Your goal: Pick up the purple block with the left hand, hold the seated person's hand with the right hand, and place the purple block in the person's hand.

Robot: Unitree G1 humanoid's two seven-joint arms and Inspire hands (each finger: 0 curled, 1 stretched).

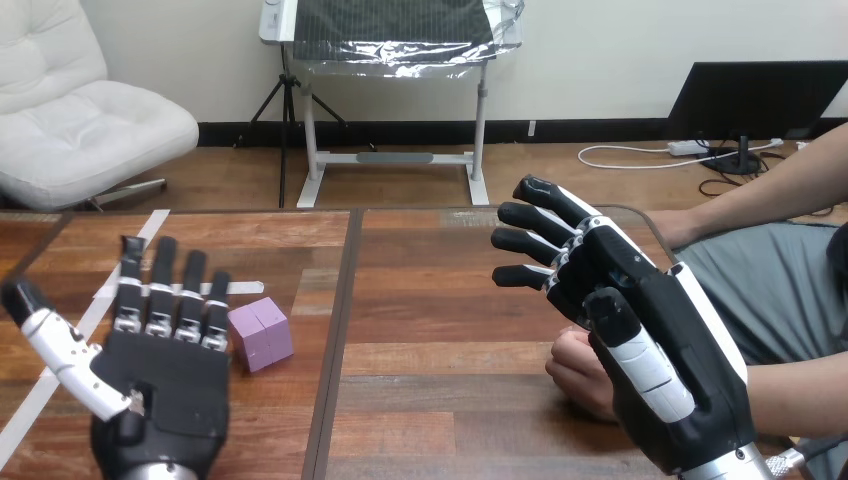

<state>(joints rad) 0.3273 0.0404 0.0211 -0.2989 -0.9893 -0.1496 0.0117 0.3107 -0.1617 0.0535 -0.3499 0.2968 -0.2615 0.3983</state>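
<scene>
Here, left robot hand (165,375) splayed beside purple block (261,333), right robot hand (655,345) splayed over person's hand (578,372).

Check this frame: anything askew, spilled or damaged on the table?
Nothing stands out. The purple block sits intact on the table, beside the open left hand; the open right hand is over the person's hand.

Just right of the left hand (165,400), the purple block (261,334) looks smooth and matt. The table (430,330) under it is grained wood with a faint sheen.
</scene>
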